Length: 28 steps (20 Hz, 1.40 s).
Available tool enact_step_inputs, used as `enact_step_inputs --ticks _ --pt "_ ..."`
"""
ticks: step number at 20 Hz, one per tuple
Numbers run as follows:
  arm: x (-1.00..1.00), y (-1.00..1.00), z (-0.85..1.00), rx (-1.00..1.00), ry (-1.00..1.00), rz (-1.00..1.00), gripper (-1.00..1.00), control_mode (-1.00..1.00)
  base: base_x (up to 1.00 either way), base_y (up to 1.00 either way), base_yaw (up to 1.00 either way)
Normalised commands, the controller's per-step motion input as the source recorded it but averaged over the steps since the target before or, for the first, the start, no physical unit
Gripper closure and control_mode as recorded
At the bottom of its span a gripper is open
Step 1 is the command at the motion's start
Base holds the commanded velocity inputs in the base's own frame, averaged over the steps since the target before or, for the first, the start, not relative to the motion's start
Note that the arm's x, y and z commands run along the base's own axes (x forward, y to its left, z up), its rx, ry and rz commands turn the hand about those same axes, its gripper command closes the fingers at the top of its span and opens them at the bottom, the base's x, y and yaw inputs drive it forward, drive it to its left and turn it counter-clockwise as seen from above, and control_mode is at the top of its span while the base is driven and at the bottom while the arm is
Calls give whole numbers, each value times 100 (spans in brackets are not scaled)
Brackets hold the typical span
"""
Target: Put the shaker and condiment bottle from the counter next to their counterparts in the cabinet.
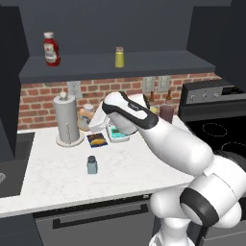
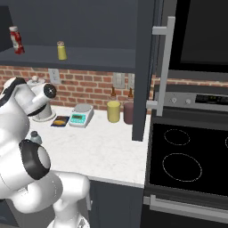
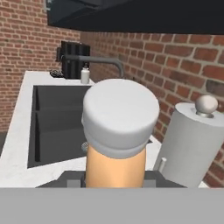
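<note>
The orange condiment bottle (image 3: 115, 164) with its white cap (image 3: 120, 116) stands right in front of the hand camera, and my gripper (image 3: 114, 179) is shut on its body, a dark fingertip at each side. From the left base it shows as the bottle (image 1: 86, 115) beside the paper towel roll, with my gripper (image 1: 92, 123) at it. The pale blue-grey shaker (image 1: 92, 165) (image 2: 34, 137) stands alone on the counter, nearer the front edge. Up on the dark cabinet shelf (image 1: 153, 62) (image 2: 98, 59) stand the red ketchup bottle (image 1: 51, 49) (image 2: 16, 39) and the yellow-green shaker (image 1: 119, 57) (image 2: 61, 50).
A paper towel holder (image 1: 67, 120) (image 3: 192, 144) stands just left of the held bottle. A small scale (image 1: 117, 134) (image 2: 80, 116) and a flat dark packet (image 1: 97, 140) lie under the arm. A sink (image 3: 57, 122) lies beyond, with jars (image 2: 113, 111) and a stove (image 2: 187, 156) to the right.
</note>
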Motion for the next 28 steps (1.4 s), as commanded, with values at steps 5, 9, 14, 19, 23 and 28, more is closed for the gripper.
enact_step_inputs --ticks 5,9,14,19,23,28 --pt "0 7 52 0 0 -8 100 -100 0 0 0" --pt "0 4 61 0 3 -4 100 -100 0 0 0" --pt "0 0 60 0 5 -1 100 -100 0 0 0" --pt "0 0 48 -2 0 0 100 -100 0 0 0" --pt "0 0 43 -1 0 -1 100 -100 0 0 0" --pt "0 0 43 0 0 -6 100 -100 0 0 0"
